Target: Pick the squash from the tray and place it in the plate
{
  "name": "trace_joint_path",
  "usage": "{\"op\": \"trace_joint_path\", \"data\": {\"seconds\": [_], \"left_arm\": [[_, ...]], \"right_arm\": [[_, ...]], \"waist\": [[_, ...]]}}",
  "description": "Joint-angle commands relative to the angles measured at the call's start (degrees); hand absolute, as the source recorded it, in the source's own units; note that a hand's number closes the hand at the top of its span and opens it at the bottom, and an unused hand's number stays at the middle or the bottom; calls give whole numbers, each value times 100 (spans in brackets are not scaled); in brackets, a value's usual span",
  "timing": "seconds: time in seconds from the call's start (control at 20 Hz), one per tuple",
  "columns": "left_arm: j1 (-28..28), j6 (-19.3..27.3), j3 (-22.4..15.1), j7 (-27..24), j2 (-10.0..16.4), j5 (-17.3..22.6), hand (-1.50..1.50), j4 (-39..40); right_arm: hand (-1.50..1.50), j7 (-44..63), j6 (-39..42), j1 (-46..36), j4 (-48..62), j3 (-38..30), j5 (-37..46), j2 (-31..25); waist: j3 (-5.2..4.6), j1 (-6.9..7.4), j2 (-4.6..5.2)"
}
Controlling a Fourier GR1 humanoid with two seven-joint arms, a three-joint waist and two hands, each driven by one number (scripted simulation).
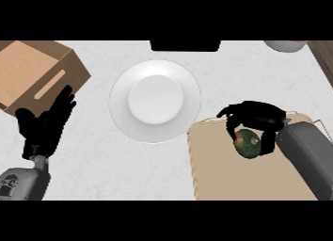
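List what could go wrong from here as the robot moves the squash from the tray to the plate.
1. The right robot hand curls round only the upper part of the squash. Its lower end sticks out, so it might slip during the carry.
2. The squash is rounded and the plate looks shallow, so it may roll off once released.
3. The tray has a corner close by the plate's rim, which a low carry could clip.

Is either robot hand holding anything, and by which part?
The right robot hand curls round the far end of the squash; the left robot hand holds nothing.
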Motion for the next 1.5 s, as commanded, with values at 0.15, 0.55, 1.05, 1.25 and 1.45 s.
{"op": "trace_joint_path", "data": {"seconds": [0.15, 0.55, 1.05, 1.25, 1.45], "left_arm": [[-136, 49, -62, 213, -48, -103, 0, -56], [-18, -22, -152, 87, -86, -130, 0, -2], [-237, -102, -283, 120, -153, -170, 0, 36], [-386, -193, -378, 121, -214, -175, 0, 91], [-571, -189, -333, 179, -193, -183, 0, 124]], "right_arm": [[150, 2256, -315, -36, -134, -287, -90, 1788], [150, 4979, -1187, -689, -235, -851, 187, 2565], [150, 8550, -3486, -1804, -747, -640, 1221, 2602], [150, 10137, -3980, -2208, -596, -348, 1338, 2604], [150, 11756, -4319, -2733, -447, 174, 1514, 2605]], "waist": [[63, 36, 33], [38, 337, -52], [34, 549, -30], [37, 745, 71], [44, 739, 86]]}}
